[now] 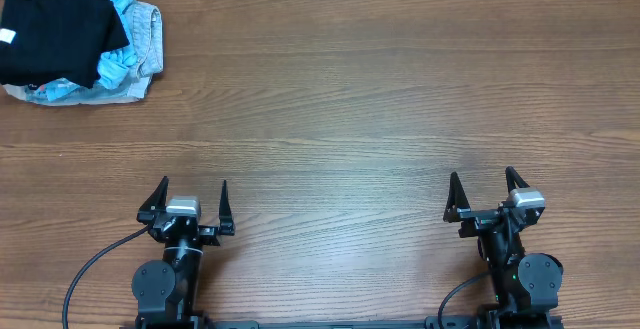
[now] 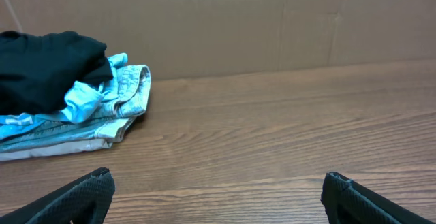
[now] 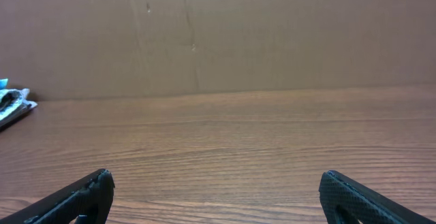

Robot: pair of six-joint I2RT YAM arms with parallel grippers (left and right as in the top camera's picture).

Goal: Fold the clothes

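Note:
A pile of clothes (image 1: 75,41) lies at the far left corner of the table: a black garment (image 1: 55,29) on top of light blue and grey pieces (image 1: 140,39). The pile shows in the left wrist view (image 2: 68,94) and its edge in the right wrist view (image 3: 13,105). My left gripper (image 1: 193,191) is open and empty near the front edge, far from the pile; it also shows in the left wrist view (image 2: 218,186). My right gripper (image 1: 482,184) is open and empty at the front right; it also shows in the right wrist view (image 3: 214,186).
The wooden table (image 1: 350,99) stretches between the grippers and the pile. A brown cardboard wall (image 2: 272,20) stands along the far edge of the table. A black cable (image 1: 90,269) runs from the left arm's base.

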